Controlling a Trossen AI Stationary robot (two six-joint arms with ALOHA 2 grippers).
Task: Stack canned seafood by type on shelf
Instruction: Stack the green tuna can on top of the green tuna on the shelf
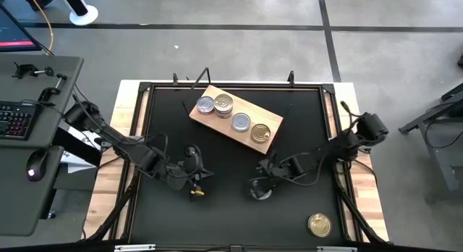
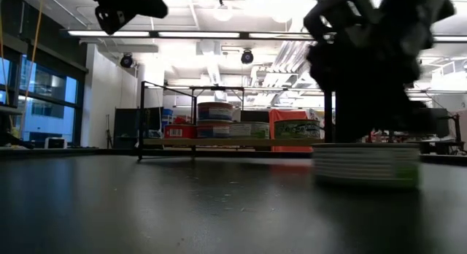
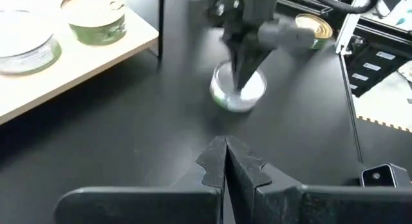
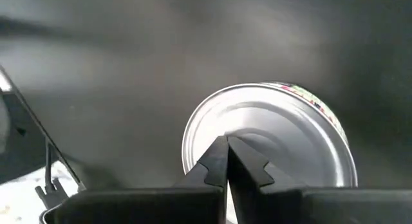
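The shelf point(image 1: 235, 118) lies slantwise at 12 o'clock on the table point(image 1: 173, 129), carrying 5 tins: a silver tin point(image 1: 205, 105), a gold one point(image 1: 223, 103) stacked on another tin, another silver point(image 1: 241, 122) and another gold point(image 1: 260, 132). A 6th, silver tin point(image 1: 258, 191) sits on the table at 6 o'clock, and the right gripper point(image 1: 259, 182) is directly over its lid, fingers pressed together, pinching nothing. A 7th, gold tin point(image 1: 319, 224) rests at 5 o'clock near the table's corner. The left gripper point(image 1: 197, 185) waits at 7 o'clock, fingers also pressed together and empty.
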